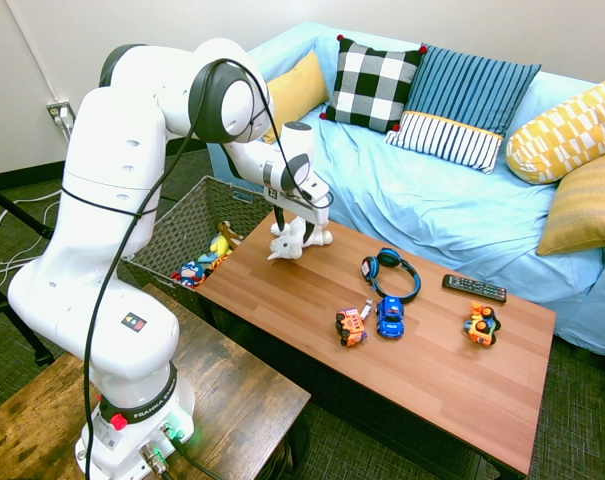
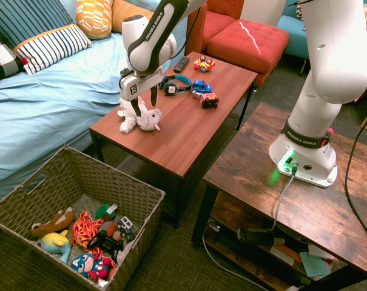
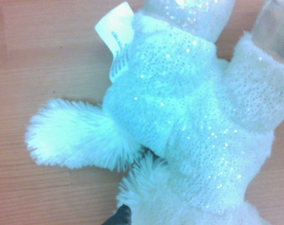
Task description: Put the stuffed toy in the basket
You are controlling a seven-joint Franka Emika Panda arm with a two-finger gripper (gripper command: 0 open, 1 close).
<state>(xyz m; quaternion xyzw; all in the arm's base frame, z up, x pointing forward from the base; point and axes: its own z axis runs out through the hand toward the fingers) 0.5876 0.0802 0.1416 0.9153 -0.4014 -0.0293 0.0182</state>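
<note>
Tabletop (image 1: 432, 380): you have a long rectangular surface of reddish-brown wood-grain planks, smooth and matte, standing in front of a sofa (image 1: 432, 200) draped in pale blue cloth.
Stuffed toy (image 2: 145, 118): small white plush animal of fuzzy pile. In the wrist view (image 3: 188, 122) its body fabric glitters with fine sparkles, a long-haired tuft stands out at one side, and a white sewn-in label shows at its edge. It lies flat on the tabletop near the end closest to the basket, limbs spread.
Basket (image 2: 74, 176): large rectangular container with sloping sides; the walls look woven or mesh-like, grey-brown. It stands on the floor past the tabletop's end, well apart from the toy, and holds a heap of colourful plush figures.
Other items: blue headphones (image 1: 390, 272), three small toy cars (image 1: 390, 317) and a dark remote (image 1: 474, 288) lie further along the tabletop, apart from the white toy.
Arm: white glossy segments with dark joint rings; it reaches out over the tabletop's end and the wrist points straight down.
Pincer (image 2: 139, 108): released, its dark fingers spread to either side of the toy's body, low over it. You cannot tell from these views whether the fingers touch the plush.
</note>
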